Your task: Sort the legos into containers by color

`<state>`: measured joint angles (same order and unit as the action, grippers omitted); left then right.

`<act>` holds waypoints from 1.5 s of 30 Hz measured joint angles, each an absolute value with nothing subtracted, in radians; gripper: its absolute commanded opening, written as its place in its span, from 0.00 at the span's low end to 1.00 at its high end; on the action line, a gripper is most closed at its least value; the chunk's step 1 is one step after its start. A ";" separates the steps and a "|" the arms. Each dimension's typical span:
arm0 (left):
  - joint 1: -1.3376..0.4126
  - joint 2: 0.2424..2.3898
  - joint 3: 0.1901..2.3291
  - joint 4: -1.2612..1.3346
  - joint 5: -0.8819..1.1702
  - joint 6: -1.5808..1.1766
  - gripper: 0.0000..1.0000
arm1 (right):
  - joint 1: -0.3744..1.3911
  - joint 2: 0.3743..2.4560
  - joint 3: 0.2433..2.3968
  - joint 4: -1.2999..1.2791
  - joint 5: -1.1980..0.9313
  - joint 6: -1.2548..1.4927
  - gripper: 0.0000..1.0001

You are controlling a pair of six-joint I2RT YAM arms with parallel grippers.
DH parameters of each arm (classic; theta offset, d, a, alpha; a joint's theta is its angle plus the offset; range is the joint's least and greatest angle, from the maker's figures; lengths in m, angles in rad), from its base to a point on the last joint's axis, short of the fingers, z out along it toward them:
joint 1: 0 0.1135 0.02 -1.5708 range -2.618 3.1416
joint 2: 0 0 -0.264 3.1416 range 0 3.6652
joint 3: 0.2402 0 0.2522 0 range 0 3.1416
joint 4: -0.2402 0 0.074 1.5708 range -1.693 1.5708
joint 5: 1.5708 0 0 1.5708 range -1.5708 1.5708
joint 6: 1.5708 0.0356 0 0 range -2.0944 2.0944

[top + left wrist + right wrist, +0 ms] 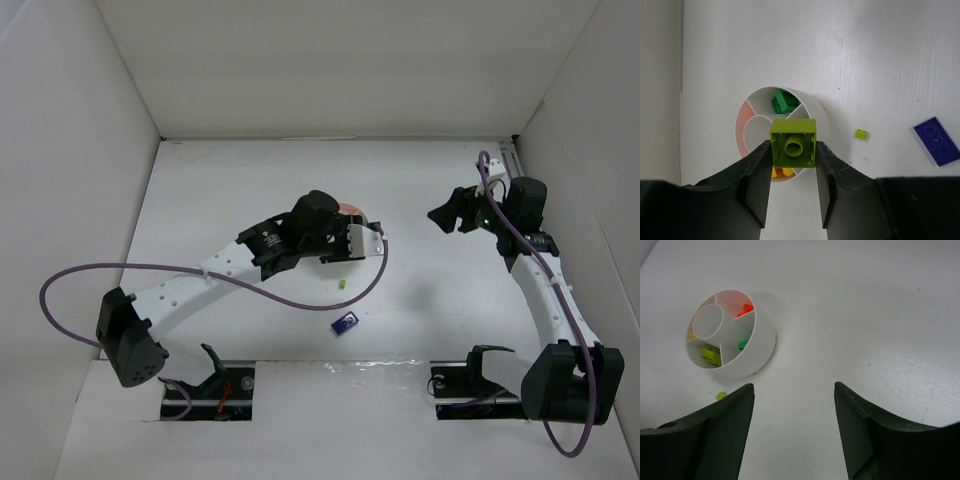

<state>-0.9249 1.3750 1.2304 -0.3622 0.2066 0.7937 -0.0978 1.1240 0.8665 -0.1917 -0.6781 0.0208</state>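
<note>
The left gripper is clamped on a lime brick, whose hollow underside faces the wrist camera, with one finger against each side. It hangs directly over the round white dish; which wedge lies beneath it I cannot tell, since the brick hides the middle of the dish. Inside the dish, wedges ring a round centre cup. One wedge holds a dark green brick, and the wedge next to it holds an orange brick against an orange-tinted wall. Another holds lime pieces, and the wedge under the left fingers shows yellow bricks, possibly with an orange one among them, though the view there is cramped. Two legos lie loose on the table: a tiny lime bit just beside the dish's wall, and a blue-purple flat plate farther out from the dish on the same side. The right gripper hovers well apart from the dish, its jaws spread wide and gripping nothing.
</note>
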 measured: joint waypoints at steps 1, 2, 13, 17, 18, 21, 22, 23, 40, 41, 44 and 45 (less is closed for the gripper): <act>-0.921 1.366 1.228 -0.349 0.194 0.778 0.21 | -0.098 1.124 0.867 -0.190 -0.678 0.023 0.70; -0.914 1.363 1.220 -0.335 0.180 0.765 0.21 | -0.098 1.124 0.867 -0.188 -0.678 0.025 0.70; -0.855 1.444 1.169 -0.325 0.110 0.716 0.23 | -0.098 1.128 0.867 -0.171 -0.681 0.031 0.70; -0.855 1.479 1.173 -0.324 0.103 0.714 0.26 | -0.098 1.134 0.867 -0.171 -0.681 0.031 0.70; -0.855 1.486 1.174 -0.324 0.103 0.714 0.28 | -0.098 1.134 0.867 -0.171 -0.681 0.031 0.70; -0.855 1.501 1.177 -0.323 0.101 0.713 0.28 | -0.098 1.134 0.867 -0.171 -0.682 0.031 0.70; -0.855 1.505 1.179 -0.322 0.100 0.713 0.28 | -0.098 1.134 0.867 -0.171 -0.681 0.031 0.70; -0.855 1.509 1.180 -0.318 0.100 0.713 0.28 | -0.098 1.134 0.867 -0.171 -0.682 0.031 0.70; -0.816 1.578 1.213 -0.288 0.093 0.730 0.35 | -0.098 1.142 0.867 -0.171 -0.681 0.031 0.70; -0.815 1.578 1.214 -0.286 0.093 0.732 0.36 | -0.098 1.142 0.867 -0.171 -0.681 0.031 0.70; -0.814 1.578 1.220 -0.281 0.093 0.736 0.40 | -0.098 1.142 0.867 -0.171 -0.681 0.031 0.70; -0.814 1.578 1.221 -0.278 0.093 0.736 0.44 | -0.098 1.142 0.867 -0.171 -0.681 0.031 0.70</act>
